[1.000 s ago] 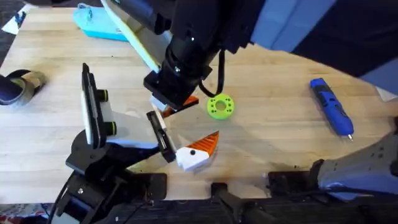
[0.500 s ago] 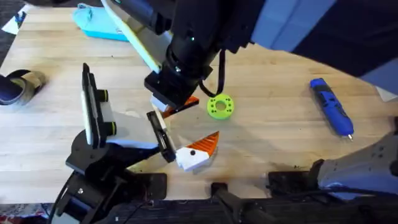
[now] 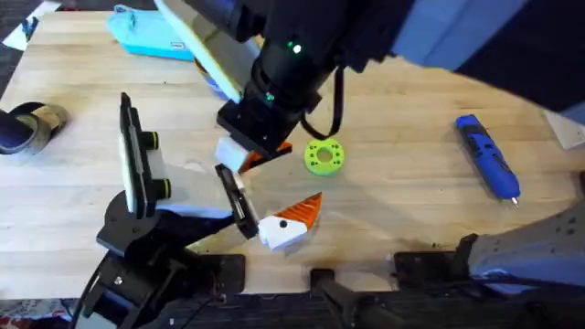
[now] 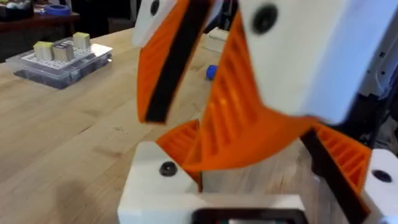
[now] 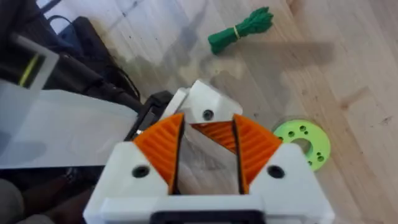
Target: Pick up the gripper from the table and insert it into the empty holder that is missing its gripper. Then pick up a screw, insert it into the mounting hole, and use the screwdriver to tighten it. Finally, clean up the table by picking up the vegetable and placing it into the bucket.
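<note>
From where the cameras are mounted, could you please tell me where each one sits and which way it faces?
Overhead: above the arm bases, facing down and forward over the table; a dark arm reaches mid-table beside the green disc.
Left wrist: low, facing across the table; left gripper at the bottom edge, open.
Right wrist: above the table, facing down; right gripper is opening, empty.
Shared: overhead and right wrist both show the green disc.

Overhead view: fixed above the arm bases, facing down and forward over the worktop (image 3: 411, 183). Wrist views: close-range, just behind each claw. Shared by overhead and right wrist: green ring (image 3: 323, 156) (image 5: 303, 143).
</note>
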`<action>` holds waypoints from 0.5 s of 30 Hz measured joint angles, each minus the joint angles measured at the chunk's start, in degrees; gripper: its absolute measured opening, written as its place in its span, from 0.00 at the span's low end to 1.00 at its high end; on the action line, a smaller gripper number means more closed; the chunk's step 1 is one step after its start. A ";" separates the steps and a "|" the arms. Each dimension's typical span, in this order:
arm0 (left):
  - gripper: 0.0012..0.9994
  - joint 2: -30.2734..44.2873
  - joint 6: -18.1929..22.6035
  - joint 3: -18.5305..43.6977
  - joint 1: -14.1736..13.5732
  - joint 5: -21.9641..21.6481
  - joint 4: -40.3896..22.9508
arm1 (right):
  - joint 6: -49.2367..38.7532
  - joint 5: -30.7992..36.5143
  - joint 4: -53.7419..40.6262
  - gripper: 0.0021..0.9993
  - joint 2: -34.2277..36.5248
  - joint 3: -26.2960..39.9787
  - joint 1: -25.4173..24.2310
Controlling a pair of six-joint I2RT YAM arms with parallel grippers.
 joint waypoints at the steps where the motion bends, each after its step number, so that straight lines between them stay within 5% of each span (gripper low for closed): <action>1: 0.99 0.00 0.00 0.00 0.00 0.00 -0.02 | -0.06 0.01 0.00 0.54 -0.50 0.00 -0.26; 5: 0.99 0.00 -0.02 0.00 0.00 0.00 -0.02 | -0.15 0.19 -0.12 0.96 -2.62 0.00 -1.37; 15: 0.99 0.00 0.00 0.00 0.00 0.00 0.00 | -0.25 0.36 -1.22 1.00 -5.46 0.00 -6.06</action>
